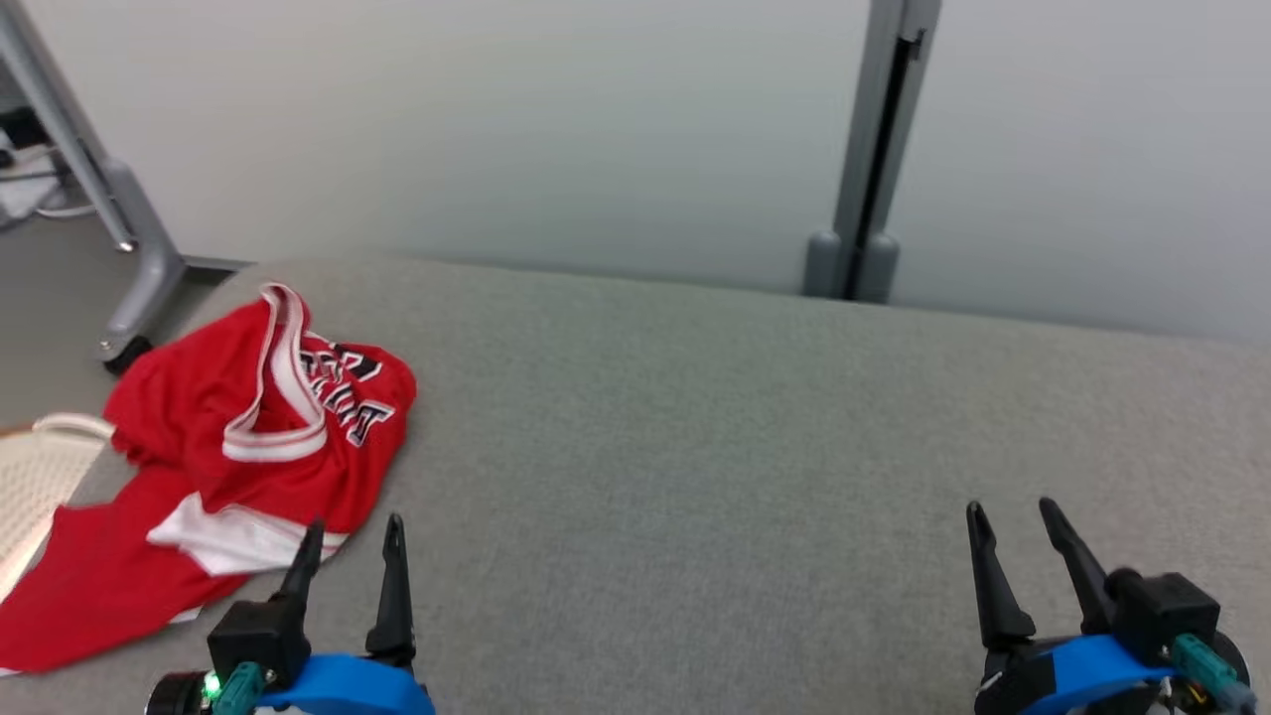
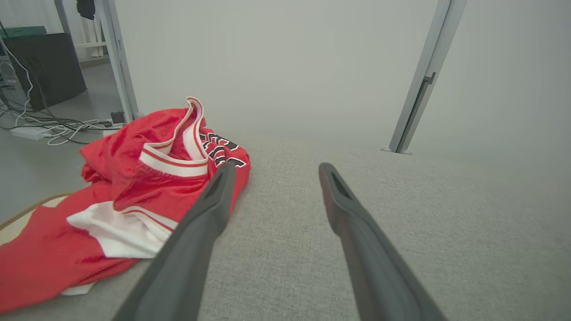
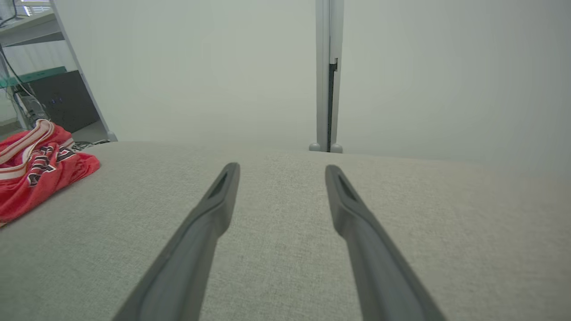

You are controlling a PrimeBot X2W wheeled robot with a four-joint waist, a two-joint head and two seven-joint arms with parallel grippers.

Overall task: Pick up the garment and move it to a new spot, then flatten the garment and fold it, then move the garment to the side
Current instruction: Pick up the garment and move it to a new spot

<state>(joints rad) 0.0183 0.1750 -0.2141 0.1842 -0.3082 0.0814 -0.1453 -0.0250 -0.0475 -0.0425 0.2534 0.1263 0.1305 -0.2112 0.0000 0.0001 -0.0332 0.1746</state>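
Note:
A crumpled red jersey (image 1: pixel 228 437) with white trim and black lettering lies at the left end of the grey table (image 1: pixel 755 437), part of it hanging over the left edge. My left gripper (image 1: pixel 354 526) stands open just below its lower right corner, nothing between the fingers. In the left wrist view the jersey (image 2: pixel 134 187) lies left of the open left gripper (image 2: pixel 276 167). Far to the right my right gripper (image 1: pixel 1013 511) is open above bare cloth. The right wrist view has the jersey (image 3: pixel 35 165) at its far left, well away from the right gripper (image 3: pixel 282 168).
A white mesh basket (image 1: pixel 30 477) stands off the table's left edge. A grey wheeled stand leg (image 1: pixel 139 258) is on the floor at the back left, and a grey post (image 1: pixel 874 149) rises behind the table against the pale wall. Cables (image 2: pixel 40 125) lie on the floor.

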